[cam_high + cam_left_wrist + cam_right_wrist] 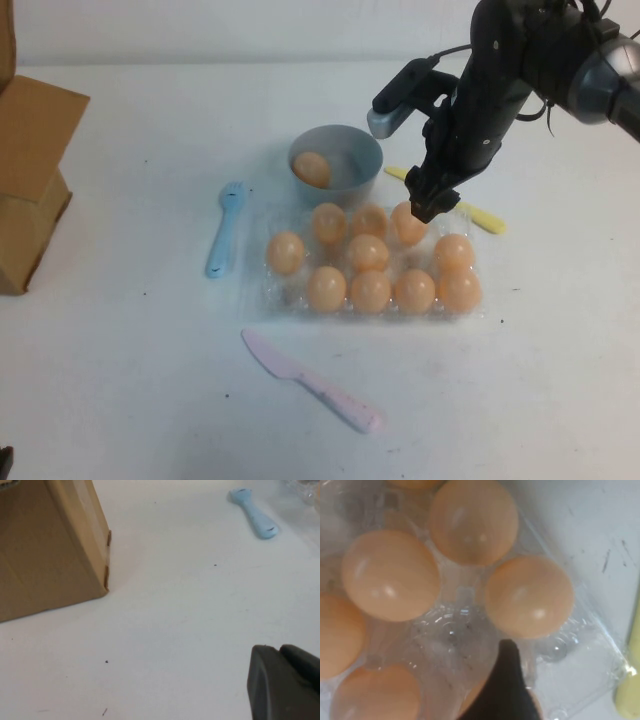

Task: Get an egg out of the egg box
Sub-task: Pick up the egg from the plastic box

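The clear plastic egg box (275,292) lies in the middle of the table and holds several orange-tan eggs. My right gripper (432,207) hangs low over the box's back right part, right at the egg (404,226) there. In the right wrist view the egg box (580,670) fills the picture. A dark part of the gripper lies across an egg (472,703) at the picture's lower edge. My left gripper (280,651) is shut and empty, low over bare table near the cardboard box, far from the eggs.
A grey-blue bowl (362,160) behind the egg box holds one egg (311,168). A blue fork (225,230) lies left of the box, a pink knife (310,380) in front, a yellow utensil (482,216) behind right. A brown cardboard box (30,180) stands at the far left.
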`<control>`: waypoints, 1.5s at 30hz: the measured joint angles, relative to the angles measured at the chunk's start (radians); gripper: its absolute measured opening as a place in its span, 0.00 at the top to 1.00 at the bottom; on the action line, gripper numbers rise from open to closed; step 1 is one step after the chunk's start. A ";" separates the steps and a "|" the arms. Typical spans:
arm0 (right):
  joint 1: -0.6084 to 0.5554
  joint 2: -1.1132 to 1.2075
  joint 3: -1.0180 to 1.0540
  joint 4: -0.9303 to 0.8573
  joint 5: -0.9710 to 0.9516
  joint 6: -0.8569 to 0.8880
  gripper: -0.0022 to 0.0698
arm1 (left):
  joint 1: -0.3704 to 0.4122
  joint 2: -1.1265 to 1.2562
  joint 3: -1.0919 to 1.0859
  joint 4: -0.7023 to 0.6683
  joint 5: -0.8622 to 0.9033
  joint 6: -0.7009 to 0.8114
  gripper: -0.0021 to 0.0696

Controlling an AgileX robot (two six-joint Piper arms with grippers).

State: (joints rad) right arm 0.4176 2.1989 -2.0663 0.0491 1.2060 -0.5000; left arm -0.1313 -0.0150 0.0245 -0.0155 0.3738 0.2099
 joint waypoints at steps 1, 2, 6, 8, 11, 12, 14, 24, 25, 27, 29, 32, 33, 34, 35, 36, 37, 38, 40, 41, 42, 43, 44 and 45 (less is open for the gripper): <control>0.000 0.000 0.000 0.007 0.000 -0.028 0.25 | 0.000 0.000 0.000 0.000 0.000 0.000 0.98; 0.000 0.000 0.000 0.016 0.000 -0.050 0.25 | 0.000 0.000 0.000 0.000 0.000 0.000 0.98; 0.000 0.000 0.000 0.055 -0.011 -0.149 0.25 | 0.000 0.000 0.000 0.000 0.000 0.000 0.98; 0.000 0.000 0.000 0.069 -0.018 -0.184 0.25 | 0.000 0.000 0.000 0.000 0.000 0.000 0.98; 0.000 0.002 0.000 0.078 -0.026 -0.218 0.25 | 0.000 0.000 0.000 0.000 0.000 0.000 0.98; 0.000 0.008 0.000 0.080 -0.028 -0.222 0.25 | 0.000 0.000 0.000 0.000 0.000 0.000 0.98; 0.000 0.019 0.000 0.080 -0.030 -0.227 0.25 | 0.000 0.000 0.000 0.000 0.000 0.000 0.98; 0.000 0.089 0.000 0.082 -0.061 -0.231 0.25 | 0.000 0.000 0.000 0.000 0.000 0.000 0.98; 0.000 0.089 0.000 0.082 -0.065 -0.231 0.25 | 0.000 0.000 0.000 0.000 0.000 0.000 0.98; 0.000 0.093 0.000 0.082 -0.075 -0.233 0.25 | 0.000 0.000 0.000 0.000 0.000 0.000 0.98; 0.000 0.098 0.000 0.085 -0.082 -0.233 0.25 | 0.000 0.000 0.000 0.000 0.000 0.000 0.98; 0.000 0.099 0.000 0.089 -0.082 -0.233 0.25 | 0.000 0.000 0.000 0.000 0.000 0.000 0.98; 0.000 0.099 0.000 0.091 -0.084 -0.233 0.25 | 0.000 0.000 0.000 0.000 0.000 0.000 0.98; 0.000 0.099 0.000 0.091 -0.084 -0.233 0.25 | 0.000 0.000 0.000 0.000 0.000 0.000 0.98; 0.000 0.099 0.000 0.091 -0.084 -0.233 0.25 | 0.000 0.000 0.000 0.000 0.000 0.000 0.98; 0.000 0.099 0.000 0.093 -0.084 -0.234 0.25 | 0.000 0.000 0.000 0.000 0.000 0.000 0.98; 0.000 0.099 0.000 0.093 -0.084 -0.240 0.25 | 0.000 0.000 0.000 0.000 0.000 0.000 0.98; 0.000 0.099 0.000 0.094 -0.084 -0.250 0.25 | 0.000 0.000 0.000 0.000 0.000 0.000 0.98; 0.000 0.099 0.000 0.094 -0.080 -0.273 0.25 | 0.000 0.000 0.000 0.000 0.000 0.000 0.98; 0.000 0.099 0.000 0.094 -0.076 -0.286 0.25 | 0.000 0.000 0.000 0.000 0.000 0.000 0.98; 0.000 0.099 0.000 0.094 -0.071 -0.304 0.25 | 0.000 0.000 0.000 0.000 0.000 0.000 0.98; 0.000 0.099 0.000 0.094 -0.067 -0.324 0.25 | 0.000 0.000 0.000 0.000 0.000 0.000 0.98; 0.000 0.099 0.000 0.094 -0.067 -0.345 0.25 | 0.000 0.000 0.000 0.000 0.000 0.000 0.98; 0.000 0.099 0.000 0.094 -0.065 -0.362 0.25 | 0.000 0.000 0.000 0.000 0.000 0.000 0.98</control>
State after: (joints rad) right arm 0.4176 2.2982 -2.0663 0.1434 1.1410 -0.8615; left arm -0.1313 -0.0150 0.0245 -0.0155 0.3738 0.2099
